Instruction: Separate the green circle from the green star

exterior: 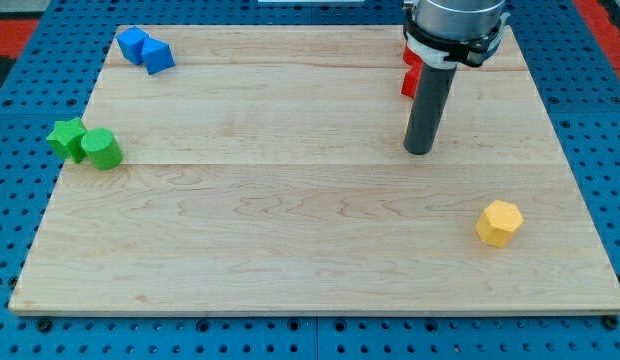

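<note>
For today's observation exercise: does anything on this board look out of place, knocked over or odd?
Nothing looks damaged or spilled. The green star sits at the board's left edge, partly overhanging it, touching the green circle. A red block is mostly hidden behind the rod; my tip stands far from both green blocks.

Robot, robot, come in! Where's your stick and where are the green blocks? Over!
My tip right of centre, far from greens. Green circle touching green star at board's left edge. Path between clear; red block behind rod.

Pale matt wood-grain board [290,230], a blue perforated surface [20,150] around it, smooth dark rod [428,110].
</note>
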Action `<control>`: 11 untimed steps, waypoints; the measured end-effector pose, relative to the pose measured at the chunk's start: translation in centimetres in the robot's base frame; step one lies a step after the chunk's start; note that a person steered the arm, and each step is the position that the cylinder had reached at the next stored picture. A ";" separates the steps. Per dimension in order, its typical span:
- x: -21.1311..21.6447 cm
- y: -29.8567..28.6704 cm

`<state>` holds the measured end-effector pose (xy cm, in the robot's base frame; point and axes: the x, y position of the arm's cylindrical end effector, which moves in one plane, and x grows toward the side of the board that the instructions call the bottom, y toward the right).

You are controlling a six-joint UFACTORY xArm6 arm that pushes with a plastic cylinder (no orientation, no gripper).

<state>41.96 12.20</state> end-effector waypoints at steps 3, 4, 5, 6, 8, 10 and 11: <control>13.1 -17.5; 13.5 -29.5; 11.2 -39.0; 8.9 -42.5; 5.2 -42.6; -1.8 -42.5; -0.6 -38.8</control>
<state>41.33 -26.58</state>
